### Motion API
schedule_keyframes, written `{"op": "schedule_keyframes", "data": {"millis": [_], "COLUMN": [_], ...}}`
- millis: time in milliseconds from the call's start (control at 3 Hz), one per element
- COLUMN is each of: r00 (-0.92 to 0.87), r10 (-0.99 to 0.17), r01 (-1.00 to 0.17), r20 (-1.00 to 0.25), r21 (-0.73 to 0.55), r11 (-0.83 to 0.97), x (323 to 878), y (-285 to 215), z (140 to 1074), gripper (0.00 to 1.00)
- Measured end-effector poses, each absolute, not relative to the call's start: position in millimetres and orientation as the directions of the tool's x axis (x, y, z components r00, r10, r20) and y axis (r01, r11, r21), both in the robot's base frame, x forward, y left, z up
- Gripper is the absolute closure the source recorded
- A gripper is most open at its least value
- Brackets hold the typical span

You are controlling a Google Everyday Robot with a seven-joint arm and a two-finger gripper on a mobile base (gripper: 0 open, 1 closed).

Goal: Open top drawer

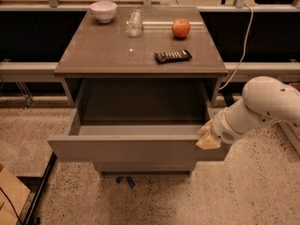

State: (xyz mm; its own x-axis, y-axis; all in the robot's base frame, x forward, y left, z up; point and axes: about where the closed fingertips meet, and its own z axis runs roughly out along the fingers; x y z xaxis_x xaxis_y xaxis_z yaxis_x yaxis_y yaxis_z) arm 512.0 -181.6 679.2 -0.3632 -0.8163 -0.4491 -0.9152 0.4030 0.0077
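Speckled floor (56, 196) surrounds a grey-brown table (103, 50) with drawers beneath its top. At the far-left corner of the table top stands a white bowl (103, 11). To its right, near the rear edge, is a clear glass (134, 22); whether it is upright or lying on its side cannot be told. Further right along the rear edge rests a red-orange apple (181, 28). In front of the apple, and apart from it, a dark ridged bar-shaped object (173, 56) lies flat at a slight angle.

Directly under the table top, the top drawer (126, 149) stands pulled well out. Its flat, handle-free front panel faces the camera, and its deep grey interior is exposed. A narrower lower drawer front (140, 165) shows just beneath it, set further back.

At the right end of the front panel sits the gripper (206, 136). Its pale jaws are closed on the panel's upper right corner, one pad inside the drawer and one on the outer face. The white arm (262, 104) extends from there to the right edge of the view. Behind it, a white cable (241, 46) hangs beside the table.
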Motion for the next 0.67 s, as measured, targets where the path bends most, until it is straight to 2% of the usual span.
{"op": "schedule_keyframes", "data": {"millis": [667], "r00": [-0.391], "r10": [-0.815], "r01": [-0.909], "r20": [-0.428], "r21": [0.043], "r11": [0.414], "x": [497.6], "y": [-195.2], "z": [679.5], "gripper": [1.0]}}
